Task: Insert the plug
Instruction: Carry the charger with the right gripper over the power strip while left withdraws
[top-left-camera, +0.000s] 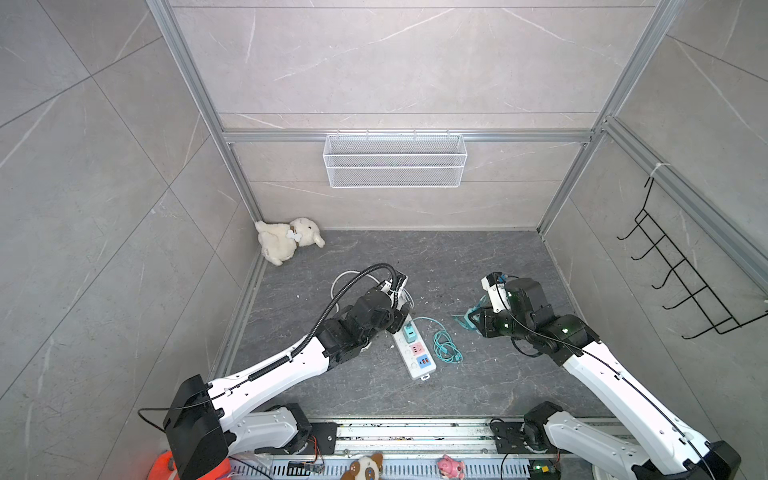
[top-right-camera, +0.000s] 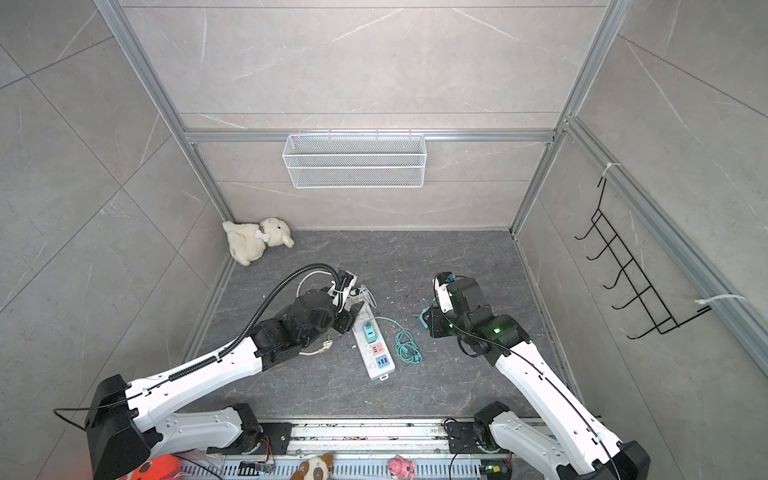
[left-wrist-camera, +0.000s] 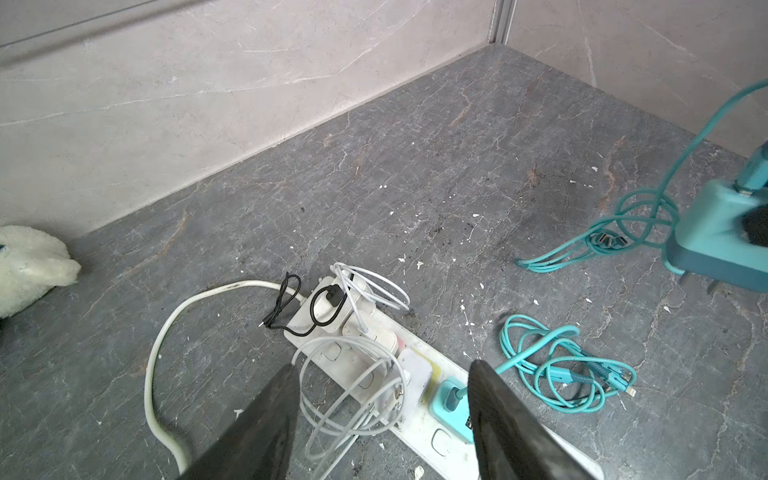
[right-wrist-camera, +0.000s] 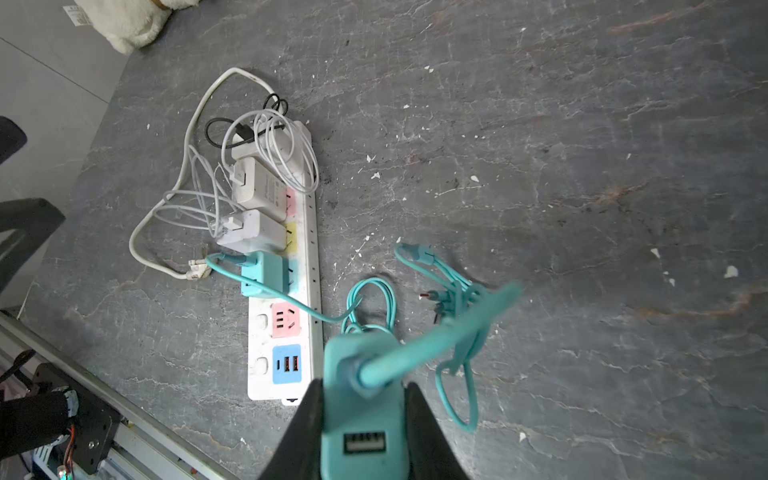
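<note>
My right gripper (right-wrist-camera: 363, 384) is shut on a teal plug (right-wrist-camera: 361, 419), whose teal cable (right-wrist-camera: 461, 332) hangs off it in loops. It hovers above the floor to the right of the white power strip (right-wrist-camera: 259, 374); the plug (left-wrist-camera: 719, 241) shows its prongs in the left wrist view. On the strip sit another teal plug (right-wrist-camera: 264, 272) and three white chargers (right-wrist-camera: 255, 187). A pink socket (right-wrist-camera: 285, 320) and a blue USB block (right-wrist-camera: 286, 363) are uncovered. My left gripper (left-wrist-camera: 384, 365) is open over the strip (top-left-camera: 415, 361), one finger beside the seated teal plug (left-wrist-camera: 451, 399).
A teal cable coil (top-left-camera: 446, 347) lies right of the strip, white and black cords (right-wrist-camera: 266, 137) pile at its far end. A white plush toy (top-left-camera: 286, 239) sits in the back left corner. A wire basket (top-left-camera: 395, 160) and a black hook rack (top-left-camera: 681, 270) hang on the walls.
</note>
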